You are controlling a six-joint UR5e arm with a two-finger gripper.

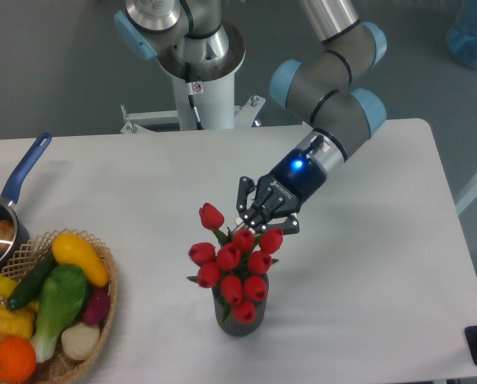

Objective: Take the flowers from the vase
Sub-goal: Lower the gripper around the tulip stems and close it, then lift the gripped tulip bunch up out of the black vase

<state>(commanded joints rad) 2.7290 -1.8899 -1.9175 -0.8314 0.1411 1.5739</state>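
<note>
Just below the centre of the frame, the flowers (232,260) are sitting in the vase (237,318), the red buds spreading wider than the dark ribbed cylinder and covering most of its mouth, with one bud standing higher at the upper left of the bunch. The gripper (257,225) is reaching in from the upper right on the end of the arm (328,120), its black fingers pressing into the top right of the bunch; they are looking drawn together around the uppermost buds or stems, though the blooms are hiding exactly what is being pinched. The vase is standing upright on the white table (382,264). At the lower left, a wicker basket (104,282) is holding colourful vegetables, and a blue-handled saucepan (14,192) is lying at the left edge.
</note>
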